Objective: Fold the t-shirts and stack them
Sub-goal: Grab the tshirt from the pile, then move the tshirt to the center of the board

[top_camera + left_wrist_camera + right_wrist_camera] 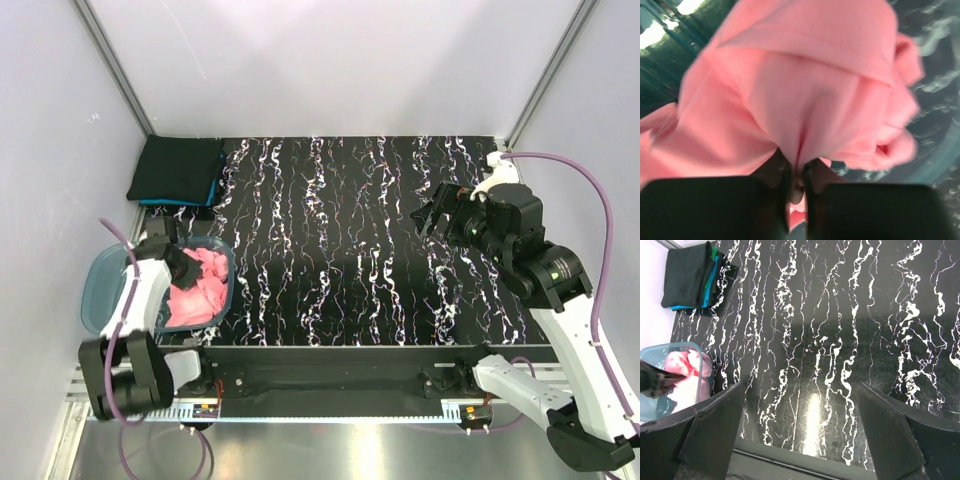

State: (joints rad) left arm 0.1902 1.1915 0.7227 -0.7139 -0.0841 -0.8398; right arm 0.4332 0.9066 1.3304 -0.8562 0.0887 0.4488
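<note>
The pink t-shirt [203, 285] in the blue tub [97, 292] is pinched by the closed left gripper [797, 172]. It should be lifted slowly, straight up. The right gripper [430, 218] is held wide open.

White arms [575, 345], black jaws, lilac cables [545, 154].

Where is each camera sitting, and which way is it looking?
Top camera: high behind the arms, looking down on the table; both arms show.
Left wrist camera: on the left arm, looking down at the pink t-shirt; the left gripper pinches it.
Right wrist camera: on the right arm, facing across the table toward the tub and folded stack; its open right gripper shows.
Shared: all three see the pink t-shirt.
</note>
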